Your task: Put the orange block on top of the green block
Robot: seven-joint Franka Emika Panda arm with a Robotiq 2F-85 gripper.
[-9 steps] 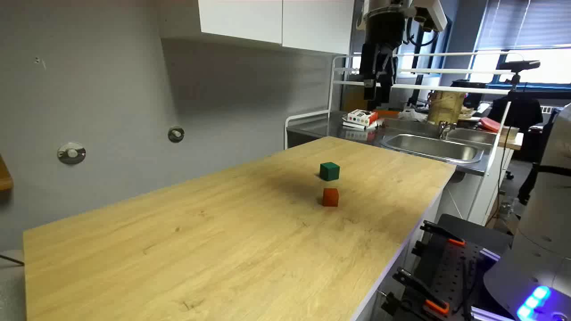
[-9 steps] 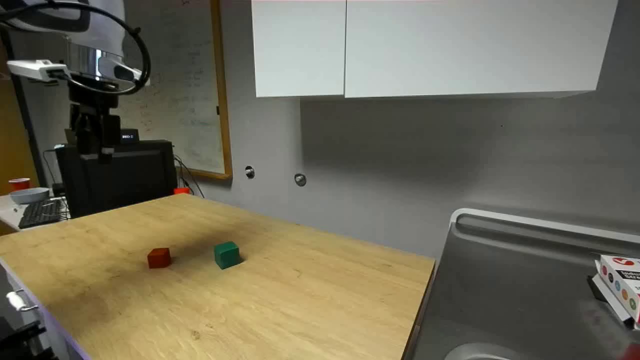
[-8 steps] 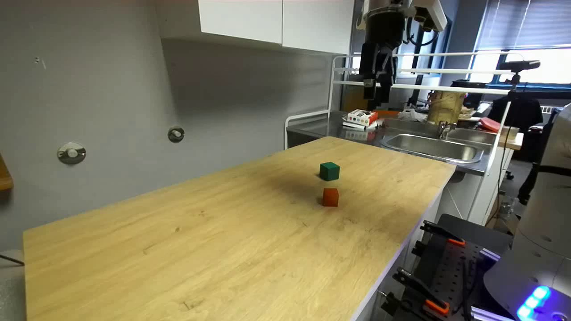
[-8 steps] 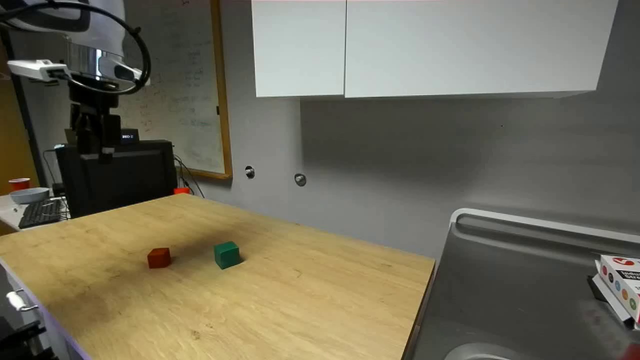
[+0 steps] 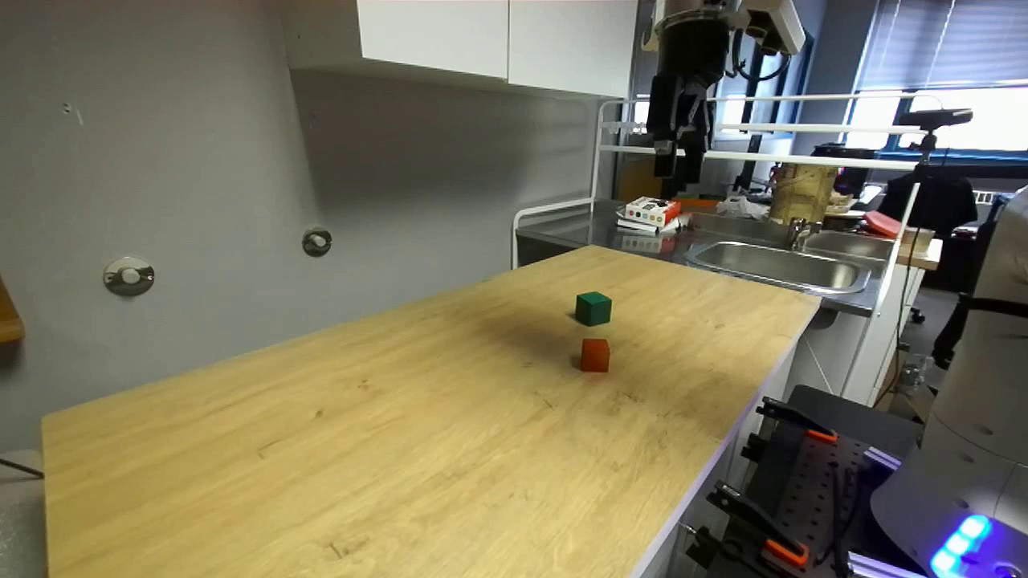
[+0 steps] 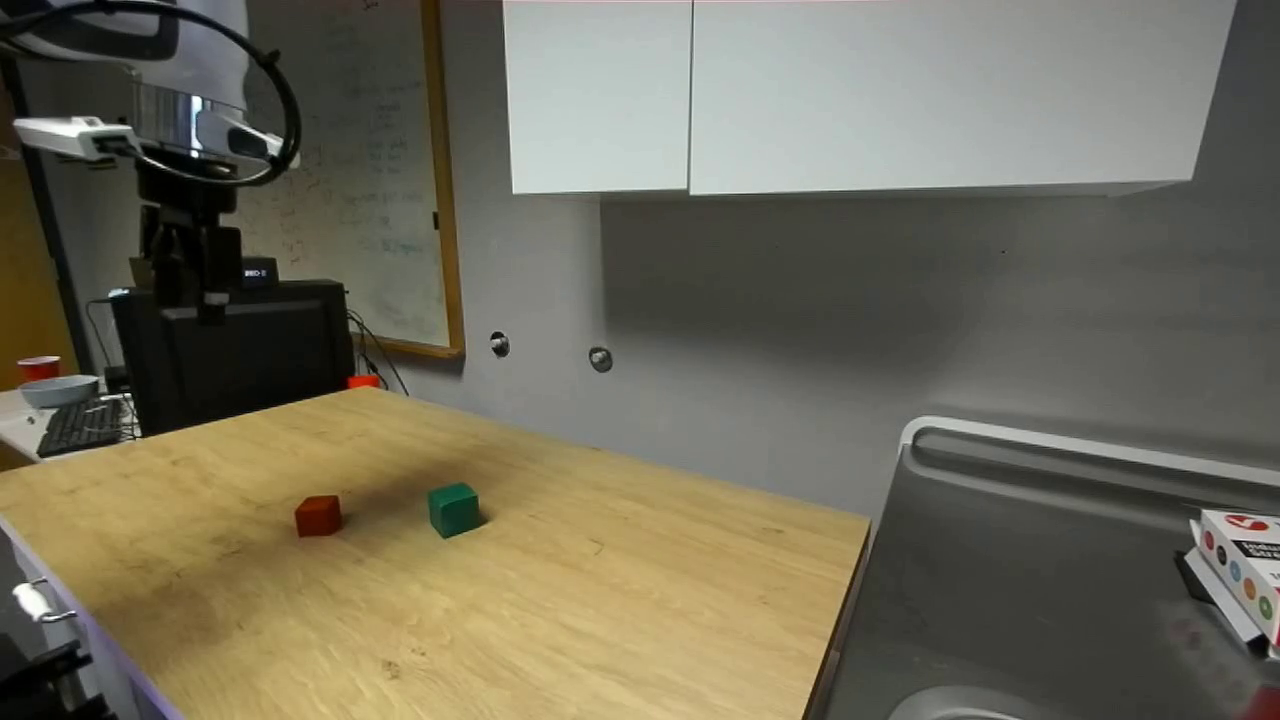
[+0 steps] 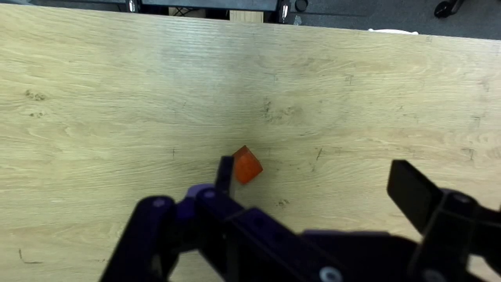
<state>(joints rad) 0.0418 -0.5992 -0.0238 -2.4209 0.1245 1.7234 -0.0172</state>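
Upper left in an exterior view, the white arm has a dark panel, silver collar and looping black cable. In the wrist view the tool is black, with blocky fingertips and a pale screw. Blue lights shine on the pale base, lower right in an exterior view.

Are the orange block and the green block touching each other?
Apart. Both exterior views show it: a strip of wooden tabletop is visible between the orange block and the green block.
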